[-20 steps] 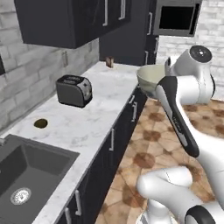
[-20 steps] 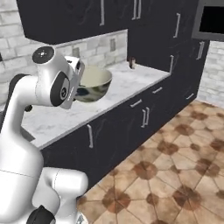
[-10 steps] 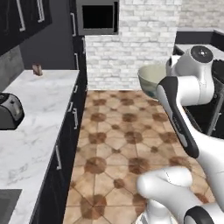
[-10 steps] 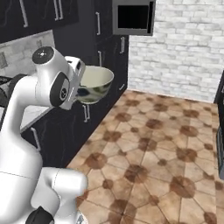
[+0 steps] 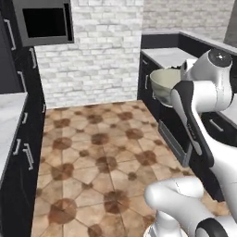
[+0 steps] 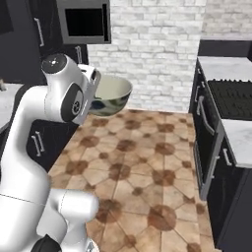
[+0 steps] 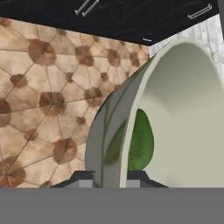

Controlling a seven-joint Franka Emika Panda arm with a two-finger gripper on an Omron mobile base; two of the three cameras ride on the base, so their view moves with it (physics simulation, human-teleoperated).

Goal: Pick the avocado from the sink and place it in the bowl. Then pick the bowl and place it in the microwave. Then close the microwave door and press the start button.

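From the left base view we see one bowl (image 5: 163,84) held high beside the arm, its far side cut off by the white links, and one microwave (image 5: 44,21) up on the far wall.

From the right, the bowl (image 6: 111,95) hangs above the tiled floor (image 6: 138,167).

In the hand view the gripper (image 7: 110,176) pinches the bowl's rim, narrow jaws astride it; one avocado (image 7: 141,142) lies inside, partly hidden.

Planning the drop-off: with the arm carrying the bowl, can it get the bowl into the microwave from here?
Probably not yet. The tool grips the bowl by its rim, avocado inside, but the microwave is across open floor, higher than the bowl.
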